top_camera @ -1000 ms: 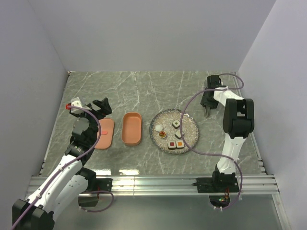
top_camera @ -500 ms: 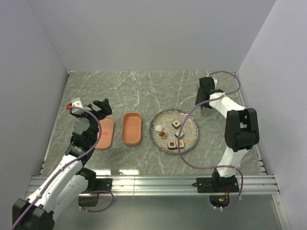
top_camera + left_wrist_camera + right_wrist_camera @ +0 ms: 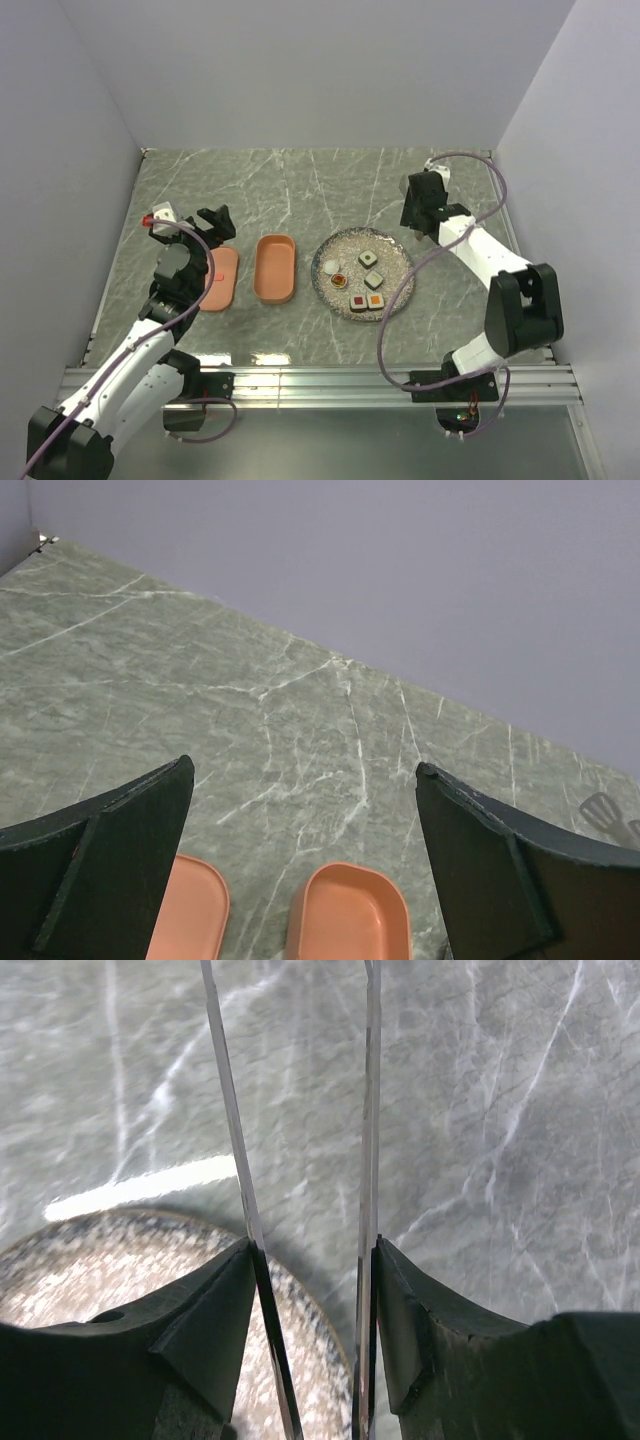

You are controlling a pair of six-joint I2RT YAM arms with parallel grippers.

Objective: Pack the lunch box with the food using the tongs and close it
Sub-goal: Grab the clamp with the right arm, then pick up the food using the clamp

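**Mara:** What did the place look like?

**Jon:** A grey-green marbled table boxed in by plain pale walls, with both arms bolted at its near edge.

**Mara:** And the lunch box?

**Jon:** The lunch box sat open, left of the middle, with nothing in it. Its lid lay flat just beside it on the left, a narrow strip of table between them.

**Mara:** The food?

**Jon:** The food was all on the round speckled plate, just right of the box. There were four dark-edged squares and two small round bits, none touching the box.

**Mara:** Who had the tongs?

**Jon:** The right gripper. Its own camera showed the tongs with one thin arm lying against each finger. So the fingers were closed on them, and the two arms stood apart. It hung by the far right rim of the plate. From above I couldn't make out the tips.

**Mara:** And the other one?

**Jon:** The left gripper hovered near the lid's far end, fingers spread wide, holding nothing.

**Mara:** So which step was it?

**Jon:** As I read it, the tool was in hand and packing had not yet begun. The next move called for bringing the tips over one piece and lowering an arm on either side. Then a gentle squeeze, since bits that small could slip or tip, and a carry across to the box. The lid would come last, and the left arm looked well placed for that.
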